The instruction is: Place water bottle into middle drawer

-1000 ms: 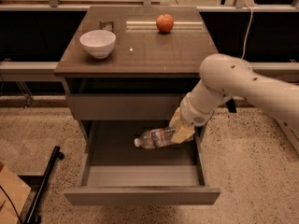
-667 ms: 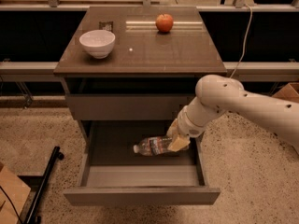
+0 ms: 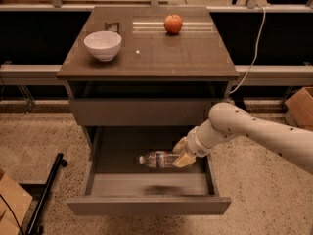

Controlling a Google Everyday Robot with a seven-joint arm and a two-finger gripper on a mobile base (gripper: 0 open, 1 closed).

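The middle drawer point(image 3: 146, 204) is pulled out wide, its flat tray showing. The water bottle point(image 3: 159, 159) lies on its side low inside the drawer, white cap pointing left. My gripper point(image 3: 182, 152) reaches down into the drawer from the right, and its yellowish fingers point(image 3: 184, 159) are closed on the bottle's right end. The white arm point(image 3: 244, 131) comes in from the right edge. I cannot tell whether the bottle rests on the drawer floor or hangs just above it.
The top drawer point(image 3: 142, 112) just under the tabletop is shut. On the tabletop point(image 3: 161, 53) stand a white bowl point(image 3: 102, 45) at the left and a red apple point(image 3: 172, 24) at the back. A black pole point(image 3: 46, 195) lies on the floor at the left; a cardboard box point(image 3: 299, 106) stands at the right.
My gripper has gone down and a little left into the drawer with the bottle. The bottle has come from tilted to nearly level, low in the tray.
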